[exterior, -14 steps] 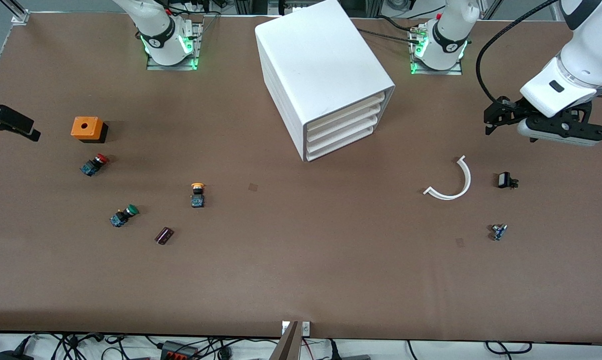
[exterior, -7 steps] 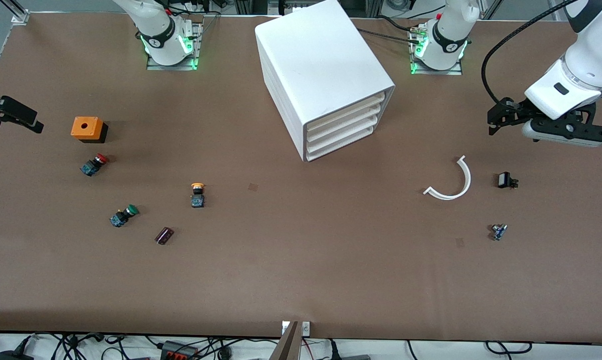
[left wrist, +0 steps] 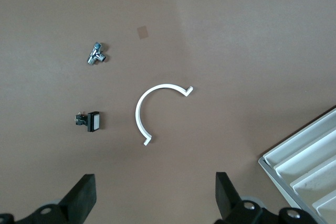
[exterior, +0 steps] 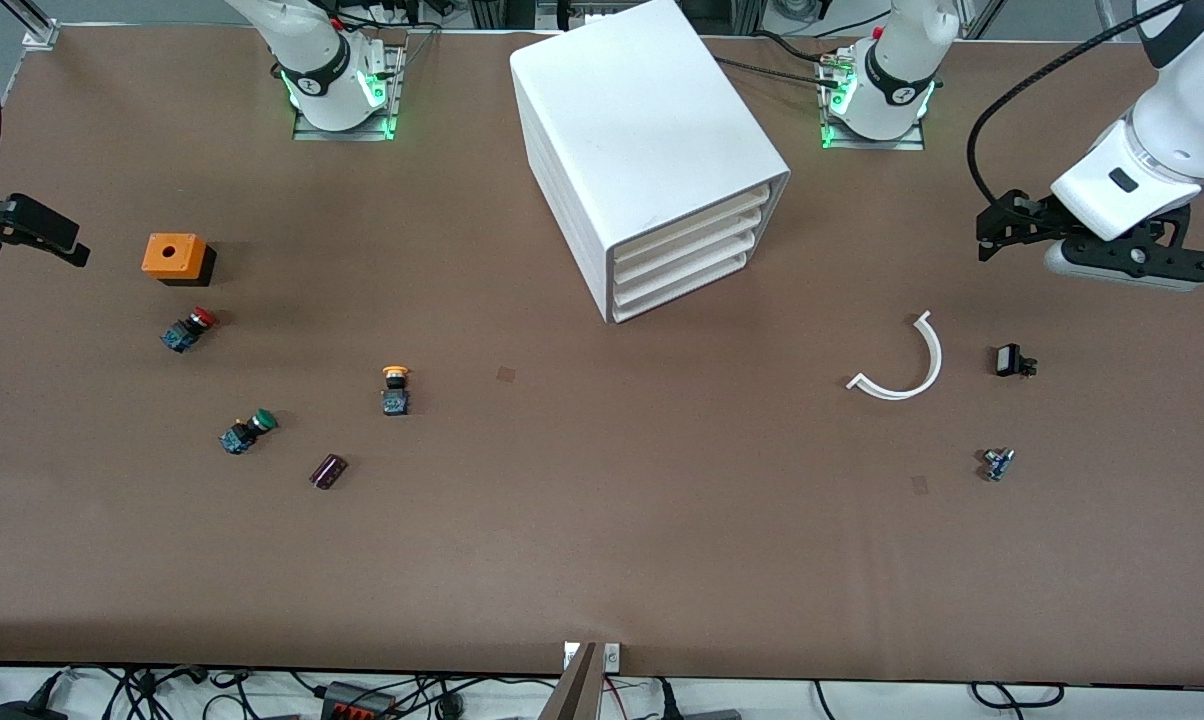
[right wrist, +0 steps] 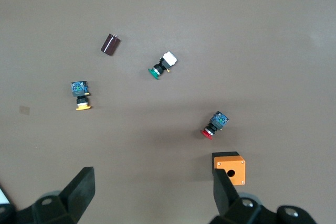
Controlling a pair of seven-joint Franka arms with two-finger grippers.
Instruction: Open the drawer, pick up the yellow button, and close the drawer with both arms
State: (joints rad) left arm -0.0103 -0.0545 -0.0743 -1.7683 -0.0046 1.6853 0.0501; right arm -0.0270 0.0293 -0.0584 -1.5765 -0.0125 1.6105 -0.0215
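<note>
Left gripper [exterior: 997, 232] at about the same height; both grippers' fingers spread, empty; yellow-capped button [exterior: 395, 389] upright.

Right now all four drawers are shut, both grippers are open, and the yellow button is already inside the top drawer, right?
Not quite. The yellow button is not in the top drawer; it sits out on the table, toward the right arm's end, as the front view shows. The rest holds: the drawers look shut, and the left gripper and right gripper are both open.
</note>
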